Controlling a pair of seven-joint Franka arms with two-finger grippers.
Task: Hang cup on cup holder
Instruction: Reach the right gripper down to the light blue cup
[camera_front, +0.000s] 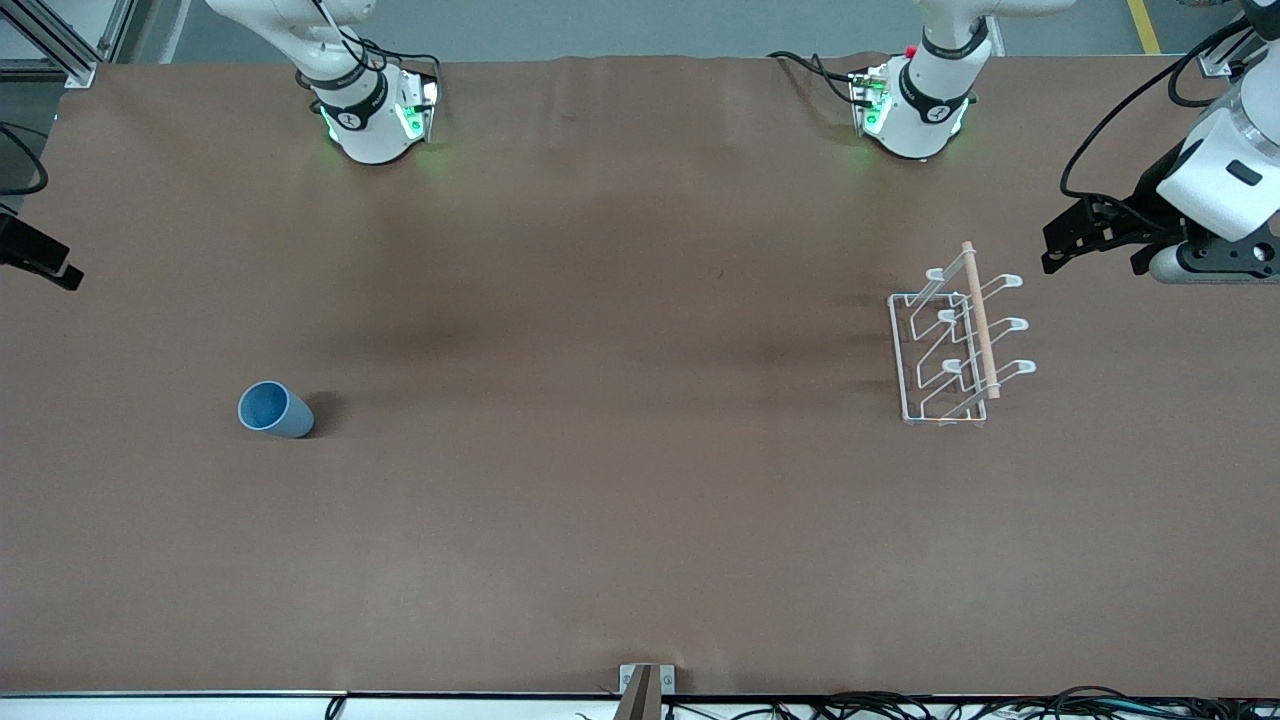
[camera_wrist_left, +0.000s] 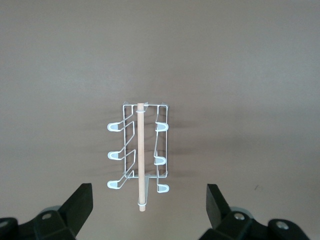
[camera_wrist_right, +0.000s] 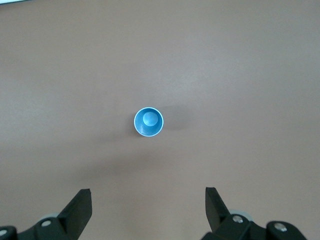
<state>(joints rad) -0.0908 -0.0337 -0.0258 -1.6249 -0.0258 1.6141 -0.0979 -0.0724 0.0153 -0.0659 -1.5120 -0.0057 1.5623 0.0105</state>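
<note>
The cup stands upright, mouth up, at the right arm's end of the table, below the right gripper, jaws spread, empty. The cup holder stands below the left gripper, likewise spread and empty.

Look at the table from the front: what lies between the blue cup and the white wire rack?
Nothing. In the front view only bare brown table stretches between the cup and the rack.
</note>
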